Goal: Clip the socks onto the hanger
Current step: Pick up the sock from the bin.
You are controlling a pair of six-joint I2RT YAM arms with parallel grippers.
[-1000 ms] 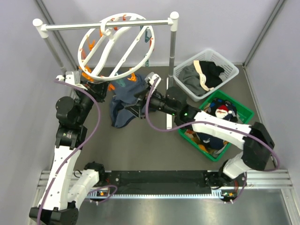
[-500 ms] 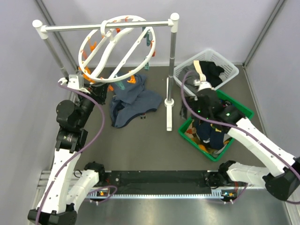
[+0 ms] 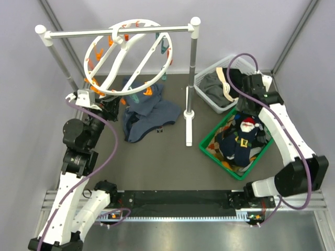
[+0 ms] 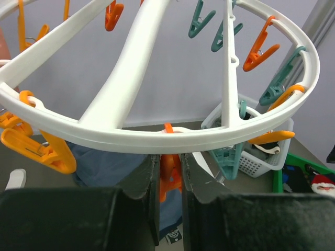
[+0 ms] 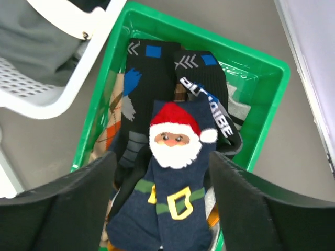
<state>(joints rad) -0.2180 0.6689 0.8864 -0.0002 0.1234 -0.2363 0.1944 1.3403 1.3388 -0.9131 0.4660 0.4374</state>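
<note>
Lettering [image 5: 208,109] on socks [image 5: 175,172] partly readable; left fingers [image 4: 146,209] pinch orange clip [image 4: 168,175], right fingers [image 5: 78,209] spread.

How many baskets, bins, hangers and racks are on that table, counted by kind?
white laundry basket: 1
green bin: 1
round clip hanger: 1
straight-bar rack: 1
Total: 4
</note>
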